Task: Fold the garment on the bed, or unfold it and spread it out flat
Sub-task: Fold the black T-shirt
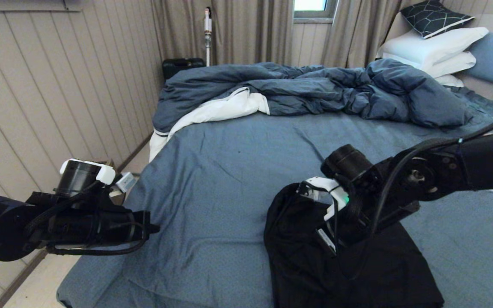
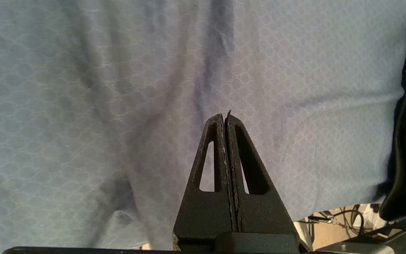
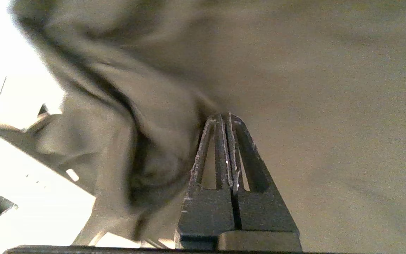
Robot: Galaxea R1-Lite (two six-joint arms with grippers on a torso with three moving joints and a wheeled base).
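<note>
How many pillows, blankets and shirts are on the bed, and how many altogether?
White pillows: 3
Dark patterned pillow: 1
Blue duvet: 1
Black T-shirt: 1
Total on the bed: 6

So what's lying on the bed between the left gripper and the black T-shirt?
Nothing but bare blue-grey sheet. In the head view it runs wrinkled from the left gripper to the T-shirt; the left wrist view shows the same.
</note>
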